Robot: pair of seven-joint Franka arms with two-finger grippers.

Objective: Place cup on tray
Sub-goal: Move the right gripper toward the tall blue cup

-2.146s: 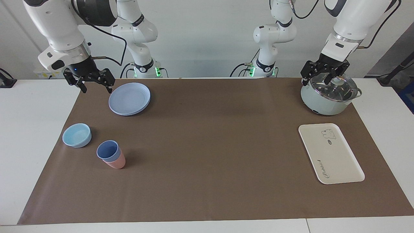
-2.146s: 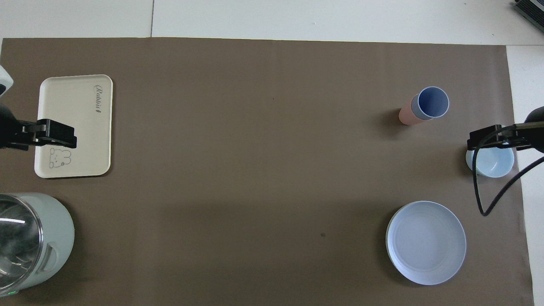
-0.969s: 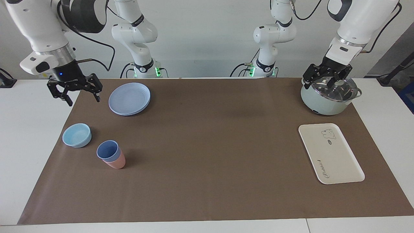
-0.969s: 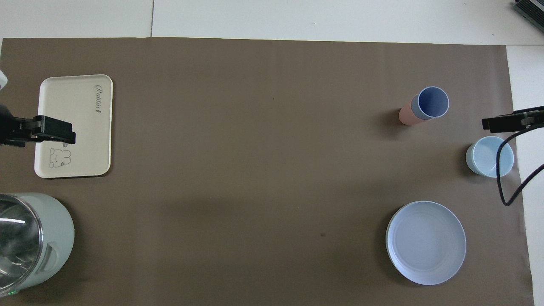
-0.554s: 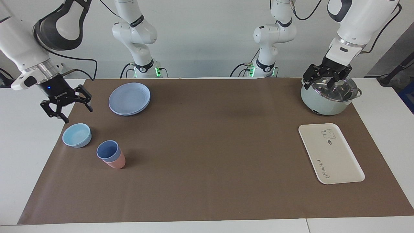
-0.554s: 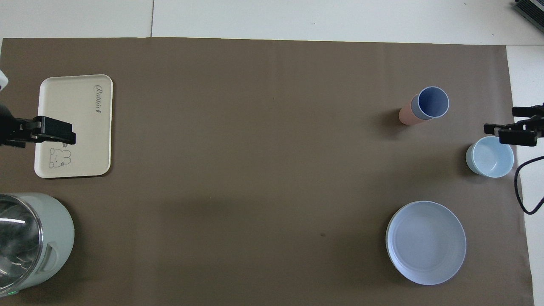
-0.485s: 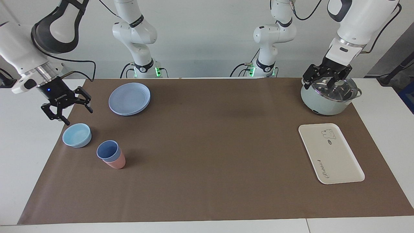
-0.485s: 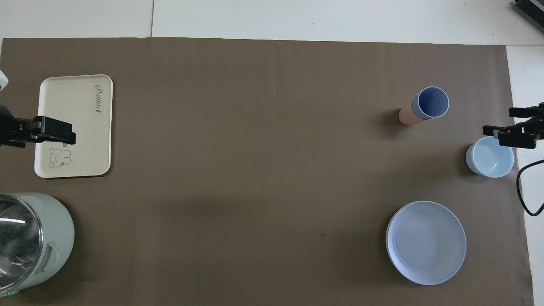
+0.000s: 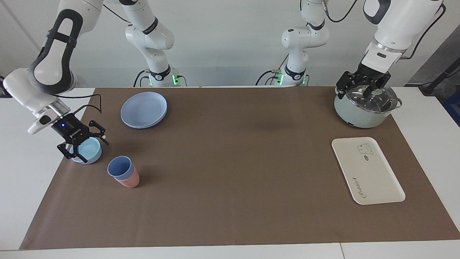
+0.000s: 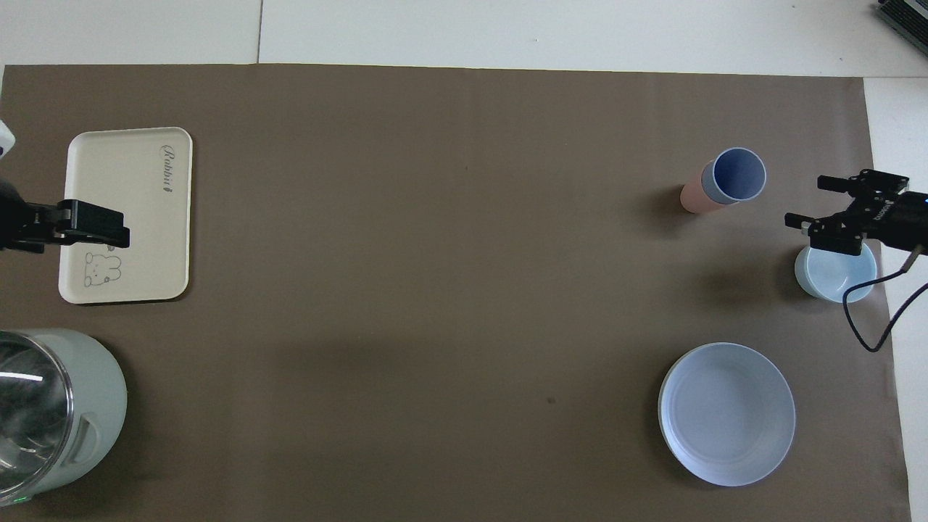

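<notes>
nothing is done yet: the cup (image 9: 121,168) sits nested in a pink cup (image 9: 129,180) near the right arm's end of the desk (image 9: 230,216), well apart from the bare tray (image 9: 367,169) at the left arm's end. the right gripper (image 9: 84,144), fingers apart, hangs over a bowl (image 9: 88,154) beside the cup. the left gripper (image 9: 362,86) waits over the tray, fingers apart. grasp, carry and placing all remain.

Your right gripper (image 9: 86,149) hangs open over the light-blue bowl (image 9: 90,154). The cup (image 9: 120,168) stands near at five o'clock, nested in a pink tumbler (image 9: 130,180); bare mat (image 9: 230,162) runs to the tray (image 9: 367,169).
</notes>
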